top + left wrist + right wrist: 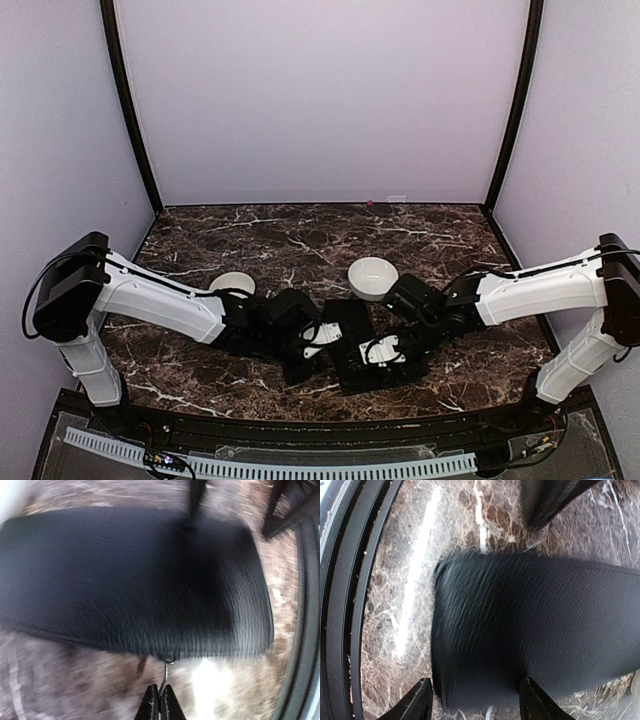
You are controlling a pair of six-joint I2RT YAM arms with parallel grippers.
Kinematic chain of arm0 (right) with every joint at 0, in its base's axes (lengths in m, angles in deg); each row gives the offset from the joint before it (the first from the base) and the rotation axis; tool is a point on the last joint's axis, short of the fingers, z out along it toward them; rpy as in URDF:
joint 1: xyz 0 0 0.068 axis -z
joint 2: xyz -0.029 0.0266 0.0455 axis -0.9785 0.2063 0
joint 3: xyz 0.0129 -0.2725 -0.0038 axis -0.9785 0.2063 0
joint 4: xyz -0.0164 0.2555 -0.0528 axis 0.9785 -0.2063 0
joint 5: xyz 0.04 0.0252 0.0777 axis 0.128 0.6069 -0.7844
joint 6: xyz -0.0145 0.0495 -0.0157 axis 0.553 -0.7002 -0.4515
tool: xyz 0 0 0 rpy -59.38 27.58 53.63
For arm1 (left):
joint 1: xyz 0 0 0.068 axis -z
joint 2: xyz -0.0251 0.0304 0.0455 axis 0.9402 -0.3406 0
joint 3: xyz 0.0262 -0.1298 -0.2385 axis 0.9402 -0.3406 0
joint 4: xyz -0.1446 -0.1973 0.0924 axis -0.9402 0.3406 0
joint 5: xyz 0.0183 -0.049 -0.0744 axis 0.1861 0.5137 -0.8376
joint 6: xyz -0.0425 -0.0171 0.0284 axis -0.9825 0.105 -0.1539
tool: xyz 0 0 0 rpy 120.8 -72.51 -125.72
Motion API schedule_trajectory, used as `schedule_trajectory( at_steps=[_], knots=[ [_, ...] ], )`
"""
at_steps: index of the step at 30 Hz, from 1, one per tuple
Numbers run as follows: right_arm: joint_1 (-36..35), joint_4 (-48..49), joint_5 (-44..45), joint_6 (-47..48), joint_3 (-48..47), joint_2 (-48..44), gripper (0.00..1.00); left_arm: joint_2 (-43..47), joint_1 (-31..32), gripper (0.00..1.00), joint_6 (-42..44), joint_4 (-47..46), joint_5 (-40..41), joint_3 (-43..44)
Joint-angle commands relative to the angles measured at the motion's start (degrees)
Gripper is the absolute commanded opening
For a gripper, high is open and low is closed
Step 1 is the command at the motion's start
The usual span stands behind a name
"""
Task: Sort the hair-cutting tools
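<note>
Left tool (160, 696) nipping metal pull (164, 674), perhaps zipper, right tool (475, 682) astride case (550, 620)

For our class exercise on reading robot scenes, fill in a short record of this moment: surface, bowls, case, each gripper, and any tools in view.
surface: dark marble table
bowls: left white bowl, right white bowl, both behind the grippers
case: black case, lying flat between the two arms
left gripper: shut on a thin metal pull at the case's edge
right gripper: open, fingers astride the case's end
hair-cutting tools: none visible
</note>
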Motion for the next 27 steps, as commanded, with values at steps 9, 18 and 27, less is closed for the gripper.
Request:
schedule_trajectory(
  at_steps=[9, 18, 27],
  knots=[
    [0.0, -4.9, -1.8, -0.3, -4.2, -1.4, 0.65, 3.7, -6.4, 0.0, 3.1, 5.2, 8.4, -0.9],
    [0.0, 3.9, 9.5, 7.2, -5.8, 0.7, 0.69, 0.6, -6.8, 0.0, 3.6, 3.4, 7.7, 0.0],
    [0.0, 12.4, 12.0, 16.0, -6.8, 9.5, 0.79, 0.1, -7.5, 0.0, 3.4, 1.3, 8.0, -0.5]
  ],
)
